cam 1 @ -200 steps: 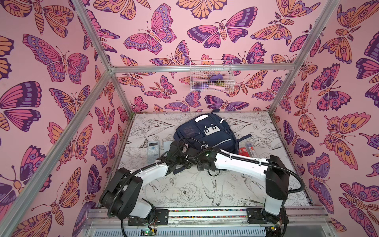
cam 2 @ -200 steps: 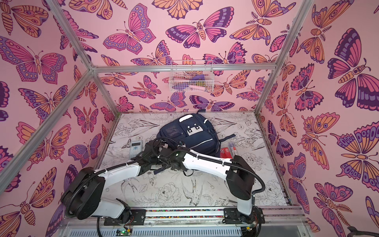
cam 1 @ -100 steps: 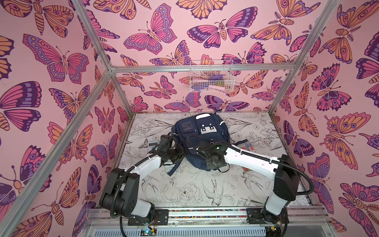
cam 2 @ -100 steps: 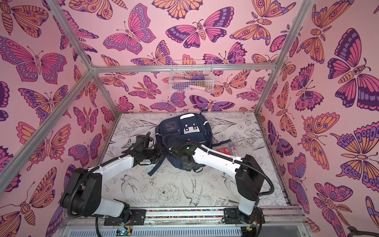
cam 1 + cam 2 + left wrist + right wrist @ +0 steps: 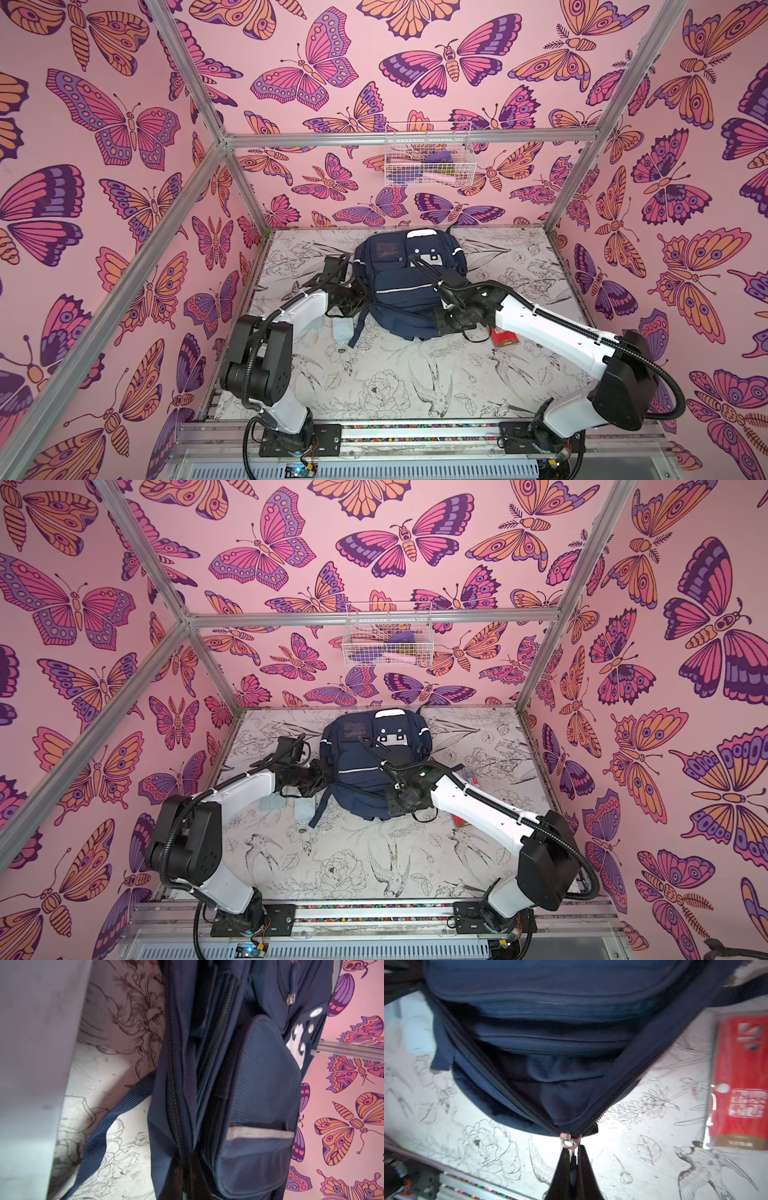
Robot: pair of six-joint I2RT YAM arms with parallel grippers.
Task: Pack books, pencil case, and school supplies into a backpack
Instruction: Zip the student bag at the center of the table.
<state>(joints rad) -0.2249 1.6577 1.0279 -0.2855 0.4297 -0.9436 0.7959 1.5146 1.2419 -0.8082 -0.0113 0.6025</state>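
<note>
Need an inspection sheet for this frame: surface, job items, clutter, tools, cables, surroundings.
Surface: table, flower-and-bird print.
Job's things: backpack lying mid-table, zip opening gaping; pale blue flat item by its strap; red packet on its other side; books not seen.
Clutter: nothing seen.
Tools: right tool shut on the zip pull; left tool at the backpack's side, state unclear.
Cables: black hose loops off the right arm.
Surroundings: butterfly walls; wire basket on the back wall.
</note>
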